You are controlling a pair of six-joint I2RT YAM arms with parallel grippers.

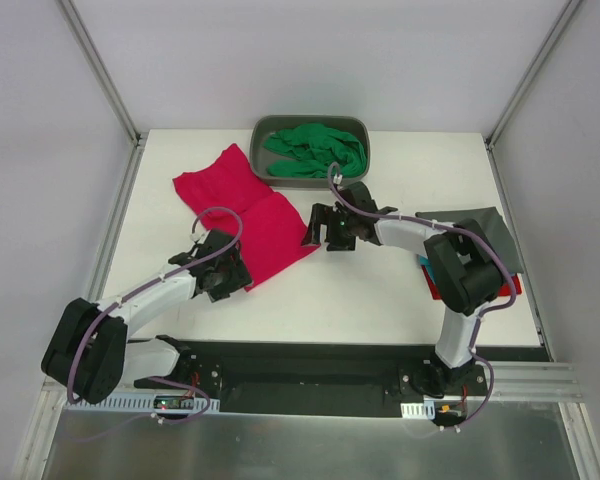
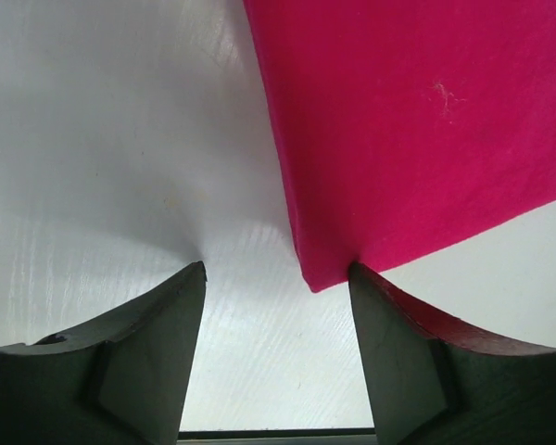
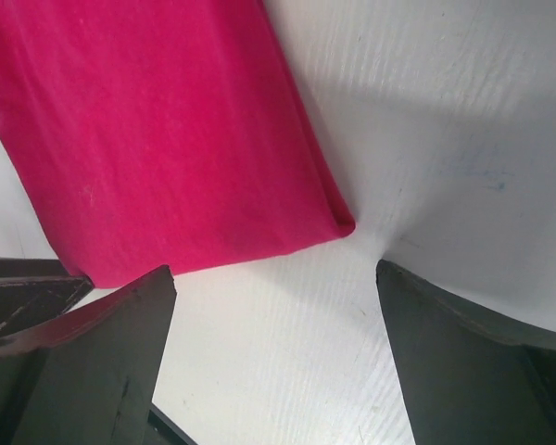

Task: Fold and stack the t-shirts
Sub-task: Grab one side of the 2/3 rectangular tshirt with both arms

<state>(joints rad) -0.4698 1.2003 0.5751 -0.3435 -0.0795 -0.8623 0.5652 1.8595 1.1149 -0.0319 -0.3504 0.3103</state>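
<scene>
Bare table (image 1: 360, 305) is left free in front of the pink shirt (image 1: 245, 210) and at both back corners. The back middle is blocked by the grey tub (image 1: 310, 121), the right edge by a pile of shirts (image 1: 495, 235).

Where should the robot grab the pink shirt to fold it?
Probably grip the crimson-pink fabric t-shirt by its two near corners, one per tool, coming down from above. It lies flat on the white table, so only the thin corner edges offer a pinch. The open left tool and right tool sit beside them.
</scene>
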